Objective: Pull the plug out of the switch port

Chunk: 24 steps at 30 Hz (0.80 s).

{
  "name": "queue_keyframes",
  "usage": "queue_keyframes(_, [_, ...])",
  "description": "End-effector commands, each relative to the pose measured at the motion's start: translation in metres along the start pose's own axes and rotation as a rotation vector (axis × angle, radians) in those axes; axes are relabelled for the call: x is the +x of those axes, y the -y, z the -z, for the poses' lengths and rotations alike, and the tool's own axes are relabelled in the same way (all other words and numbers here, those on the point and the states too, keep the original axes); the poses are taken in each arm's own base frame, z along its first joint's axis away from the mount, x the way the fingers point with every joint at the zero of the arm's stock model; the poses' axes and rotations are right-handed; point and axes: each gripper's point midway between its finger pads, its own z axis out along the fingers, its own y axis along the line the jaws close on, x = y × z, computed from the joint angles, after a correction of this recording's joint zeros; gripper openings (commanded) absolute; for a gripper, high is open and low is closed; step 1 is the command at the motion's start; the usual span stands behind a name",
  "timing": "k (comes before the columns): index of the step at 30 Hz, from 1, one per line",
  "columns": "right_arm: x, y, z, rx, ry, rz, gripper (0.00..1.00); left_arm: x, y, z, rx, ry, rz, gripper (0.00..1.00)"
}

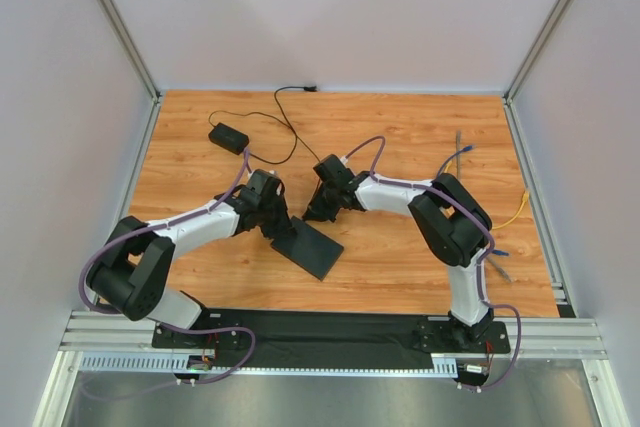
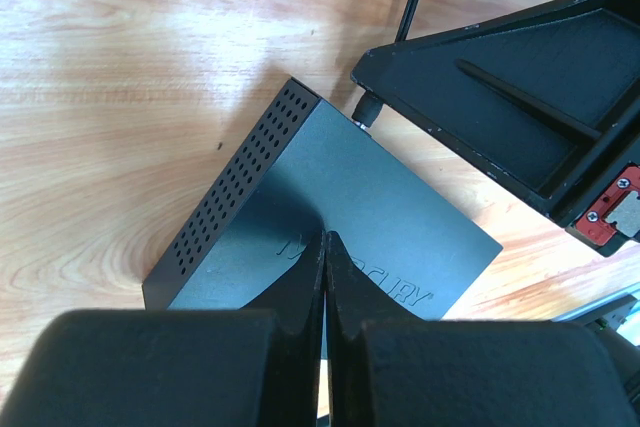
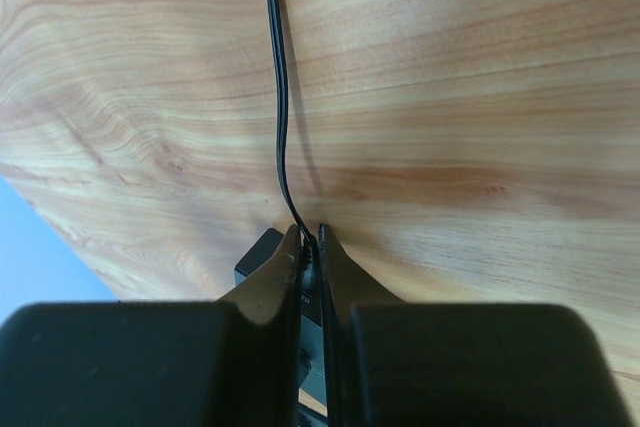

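Observation:
The switch [image 1: 312, 248], a flat matte-black box, lies on the wooden table between both arms. In the left wrist view its top [image 2: 400, 212] carries an embossed name and its side is perforated. My left gripper [image 2: 326, 237] is shut with nothing between its fingers, its tips resting on the switch's top. The small black plug [image 2: 366, 109] sits at the switch's far corner, its thin black cable [image 3: 280, 97] running away over the table. My right gripper [image 3: 310, 239] is shut on the plug right at the switch's edge [image 3: 262, 252]. How deep the plug sits is hidden.
A small black power-adapter brick [image 1: 228, 137] lies at the back left, joined to the thin cable. A blue cable [image 1: 455, 157] and a yellow one [image 1: 515, 212] lie along the right side. Pale walls and metal posts enclose the table.

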Motion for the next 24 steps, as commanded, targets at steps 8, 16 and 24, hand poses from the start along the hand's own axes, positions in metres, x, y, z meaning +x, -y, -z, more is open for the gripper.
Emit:
queue_keyframes(8, [-0.043, -0.006, -0.004, 0.022, 0.169, -0.023, 0.00, 0.061, -0.088, -0.011, -0.312, -0.187, -0.014, 0.00])
queue_keyframes(16, [-0.062, -0.007, 0.006, 0.040, 0.280, -0.094, 0.00, 0.063, -0.093, -0.013, -0.333, -0.189, -0.008, 0.00])
queue_keyframes(24, [-0.073, -0.010, 0.002, 0.080, 0.324, -0.022, 0.00, 0.067, -0.093, -0.015, -0.325, -0.197, -0.001, 0.00])
